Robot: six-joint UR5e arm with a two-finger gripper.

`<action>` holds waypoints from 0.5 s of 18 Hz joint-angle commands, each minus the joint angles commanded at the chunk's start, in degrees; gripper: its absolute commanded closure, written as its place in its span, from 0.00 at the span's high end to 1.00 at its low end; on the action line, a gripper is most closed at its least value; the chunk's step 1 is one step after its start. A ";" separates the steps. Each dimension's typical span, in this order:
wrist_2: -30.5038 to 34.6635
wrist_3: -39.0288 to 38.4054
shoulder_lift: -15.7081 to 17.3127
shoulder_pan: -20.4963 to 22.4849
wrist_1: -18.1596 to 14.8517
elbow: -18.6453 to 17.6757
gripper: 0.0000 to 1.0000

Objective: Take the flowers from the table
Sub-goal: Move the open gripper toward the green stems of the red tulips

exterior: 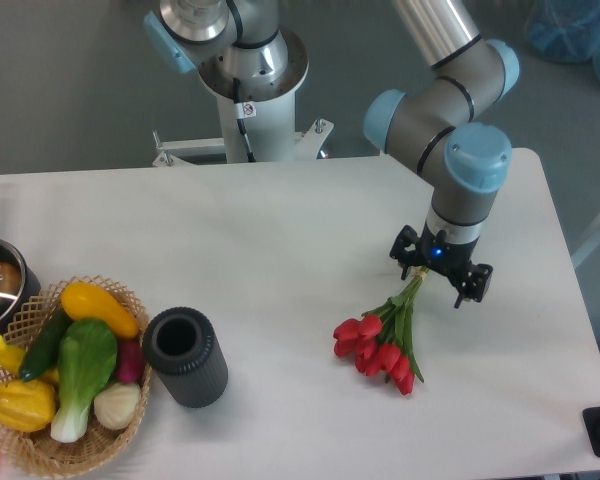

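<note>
Red blooms and thin green stems mark the flowers, which lie flat on the white table right of centre in the frame, heads toward the lower edge and the tied stem ends pointing up toward the arm. Nothing has been lifted yet: the bunch rests on the tabletop along its whole length, so the pick-up itself is all left to do.

The gripper hangs directly over the upper stem ends, its two black fingers spread apart, one to the left of the stems and one to the lower right. It holds nothing. Whether a fingertip already grazes the stems cannot be told from this angle, but the jaws look placed to straddle them. By my judgement the approach is nearly finished, with closing on the stems and raising them to come.

At the lower left of the frame stand a wicker basket of toy vegetables and a dark cylinder, well apart from the flowers.
</note>
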 joint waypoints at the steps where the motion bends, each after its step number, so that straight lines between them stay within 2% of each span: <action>1: 0.71 -0.17 -0.26 -0.09 0.00 0.26 1.00; 9: 0.89 -0.79 -0.88 -1.93 -0.35 0.27 1.00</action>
